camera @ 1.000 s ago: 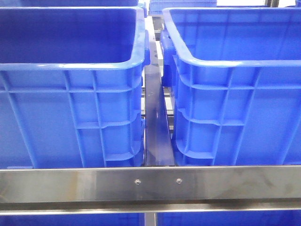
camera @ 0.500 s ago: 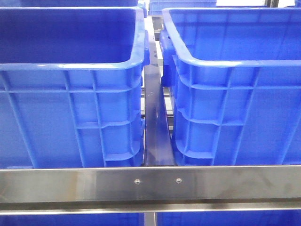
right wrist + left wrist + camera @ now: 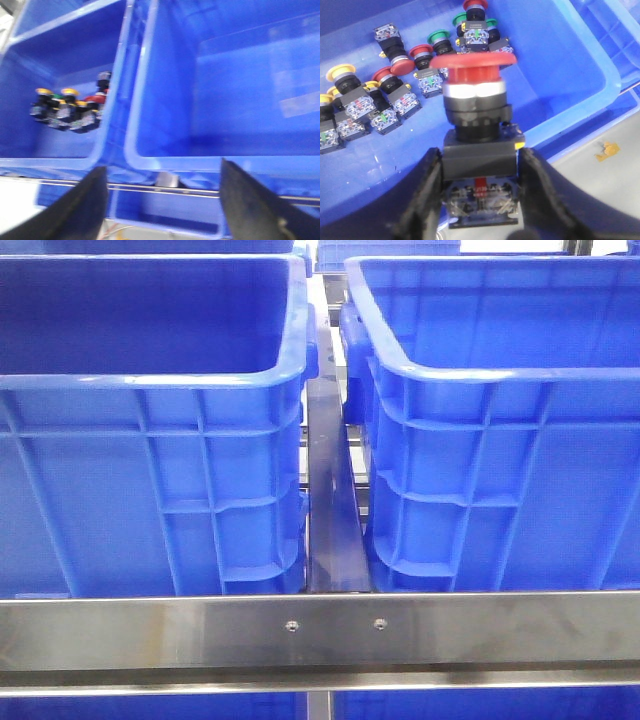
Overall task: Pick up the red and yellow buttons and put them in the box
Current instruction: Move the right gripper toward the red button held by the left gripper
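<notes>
Red mushroom-cap button (image 3: pixel 472 75), black body, clamped in left tool (image 3: pixel 480 200)

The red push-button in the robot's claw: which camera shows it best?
The left wrist view: the red button fills the frame, gripped between the left gripper fingers. The front view shows only crates, not the button. The right wrist view shows blurred buttons in a crate, not this one.

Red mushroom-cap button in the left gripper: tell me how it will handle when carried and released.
The red button looks rigid, so the fingers clamping its square base probably won't deform it. The wide cap makes it top-heavy; likely to tip on landing. Its round cap may roll it slightly.
</notes>
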Motion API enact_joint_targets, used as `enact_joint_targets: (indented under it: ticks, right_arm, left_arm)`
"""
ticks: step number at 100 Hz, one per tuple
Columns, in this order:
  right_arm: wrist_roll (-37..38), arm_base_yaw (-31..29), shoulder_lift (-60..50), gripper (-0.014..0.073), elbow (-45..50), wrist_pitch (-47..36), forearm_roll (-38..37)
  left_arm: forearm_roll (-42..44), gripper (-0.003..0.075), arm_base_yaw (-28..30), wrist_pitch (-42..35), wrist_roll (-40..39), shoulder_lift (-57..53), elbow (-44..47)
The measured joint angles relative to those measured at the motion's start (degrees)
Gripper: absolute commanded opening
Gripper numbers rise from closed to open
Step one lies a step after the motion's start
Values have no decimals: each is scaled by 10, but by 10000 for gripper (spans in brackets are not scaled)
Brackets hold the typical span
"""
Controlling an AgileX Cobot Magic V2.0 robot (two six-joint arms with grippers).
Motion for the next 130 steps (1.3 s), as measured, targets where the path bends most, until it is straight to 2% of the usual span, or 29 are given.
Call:
enact_joint_targets:
  ticks: [16, 35, 46, 55, 70, 87, 130]
  right_arm:
    - [-62, 0, 36, 550, 0, -5, 109]
    - [-234, 5, 132, 550, 0, 10, 325]
    - [-319, 31, 203, 550, -1, 20, 437]
    - [-370, 68, 259, 550, -7, 18, 492]
    - [-414, 138, 356, 550, -47, 15, 533]
    - [-425, 206, 449, 550, -123, 13, 545]
    - [-430, 300, 603, 550, -293, 11, 551]
  left_arm:
    - [0, -19, 0, 0, 0, 0, 0]
    - [0, -19, 0, -1, 0, 0, 0]
    - [0, -19, 0, -1, 0, 0, 0]
    - [0, -19, 0, -1, 0, 0, 0]
    - [0, -19, 0, -1, 0, 0, 0]
    - [0, -19, 0, -1, 0, 0, 0]
    - [0, -19, 0, -1, 0, 0, 0]
